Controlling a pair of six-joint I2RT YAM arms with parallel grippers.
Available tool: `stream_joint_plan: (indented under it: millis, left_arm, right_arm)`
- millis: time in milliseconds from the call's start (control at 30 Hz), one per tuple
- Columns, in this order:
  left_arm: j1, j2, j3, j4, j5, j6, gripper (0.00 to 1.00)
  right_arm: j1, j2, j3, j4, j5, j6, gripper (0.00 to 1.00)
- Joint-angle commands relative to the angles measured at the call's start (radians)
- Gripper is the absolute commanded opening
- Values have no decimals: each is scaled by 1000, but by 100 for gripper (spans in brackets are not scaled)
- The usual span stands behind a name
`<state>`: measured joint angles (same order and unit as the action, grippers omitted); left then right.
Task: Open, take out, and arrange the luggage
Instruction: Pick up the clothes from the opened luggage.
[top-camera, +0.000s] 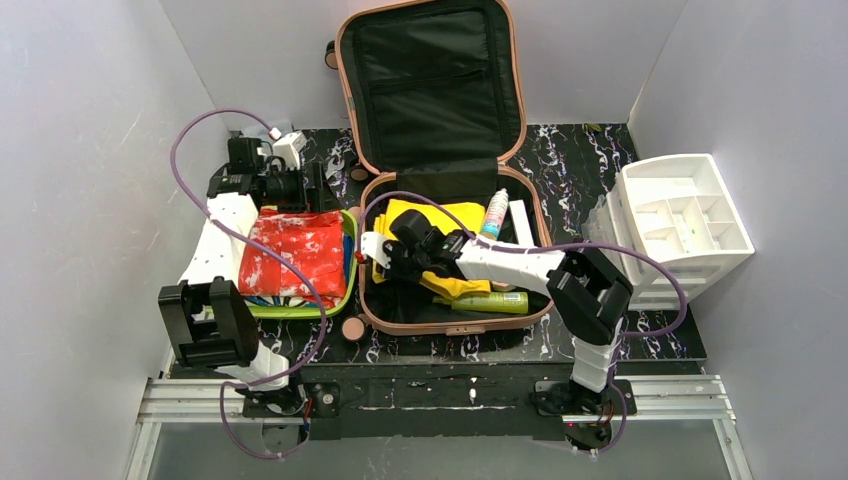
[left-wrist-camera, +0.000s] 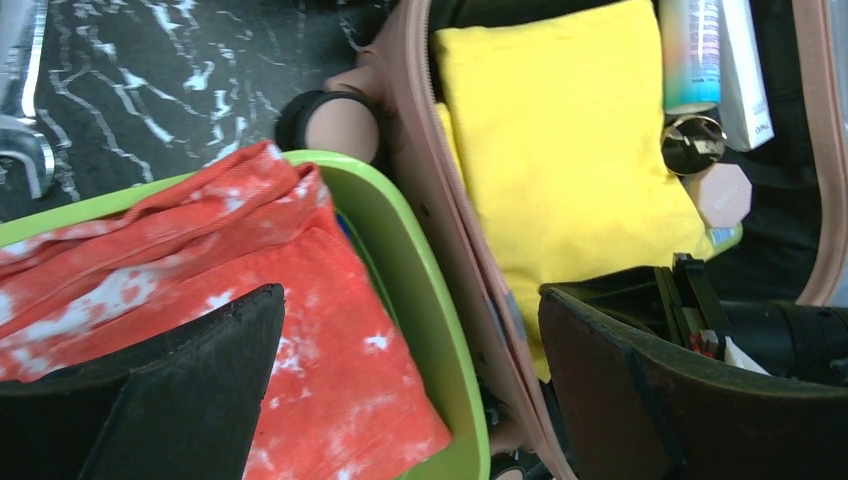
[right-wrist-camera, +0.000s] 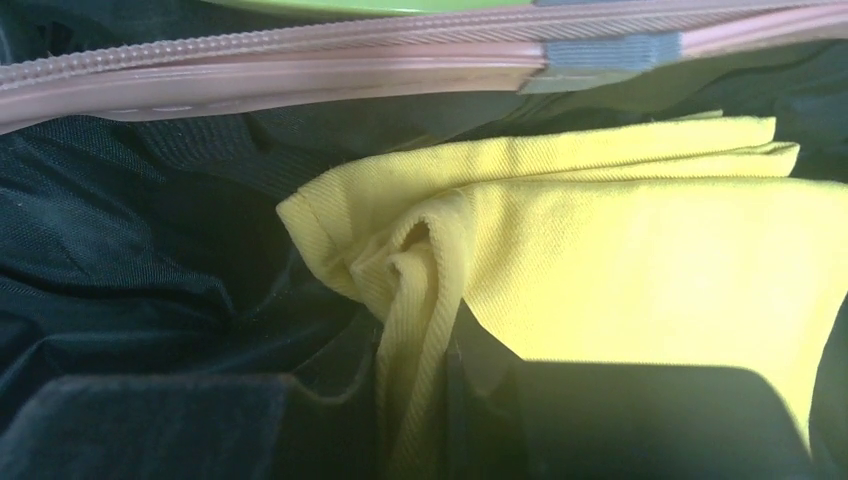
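Note:
The salmon-pink luggage (top-camera: 430, 90) lies open mid-table, its black-lined lid propped upright. In its lower half lies a folded yellow cloth (top-camera: 455, 215). My right gripper (top-camera: 375, 255) reaches into the left side of that half. In the right wrist view its fingers (right-wrist-camera: 415, 400) are shut on a bunched edge of the yellow cloth (right-wrist-camera: 640, 250), just under the pink zip rim (right-wrist-camera: 300, 75). My left gripper (top-camera: 318, 185) hangs open, with nothing between its fingers. In the left wrist view it (left-wrist-camera: 410, 330) straddles the green tray's rim (left-wrist-camera: 420, 270) and the luggage wall (left-wrist-camera: 455, 200).
A lime-green tray (top-camera: 348, 280) left of the luggage holds a red-and-white cloth (top-camera: 295, 250). Beside the yellow cloth are a blue-white bottle (top-camera: 495, 212), a white box (top-camera: 521, 222) and a green tube (top-camera: 490, 302). A white drawer organizer (top-camera: 685, 225) stands right. A round luggage wheel shows in front.

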<state>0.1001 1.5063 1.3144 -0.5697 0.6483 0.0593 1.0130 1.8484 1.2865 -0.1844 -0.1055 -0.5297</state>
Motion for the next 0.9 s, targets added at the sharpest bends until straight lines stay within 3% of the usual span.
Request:
stream_joint_plan:
  millis: [0, 267, 600, 733, 867]
  left_arm:
    - [-57, -18, -11, -28, 52, -30, 98]
    - [-159, 70, 7, -79, 84, -205, 98]
    - [-200, 107, 30, -85, 112, -309, 98]
    - [-209, 101, 28, -84, 115, -308, 98]
    - [-217, 87, 22, -84, 123, -306, 98]
  right_arm:
    - [-73, -83, 63, -35, 1, 82, 4]
    - [-207, -122, 56, 12, -81, 148, 2]
    - [-291, -231, 40, 43, -151, 193, 2]
    - [-292, -212, 33, 34, -186, 195, 11]
    - [-293, -177, 44, 4, -224, 203, 13]
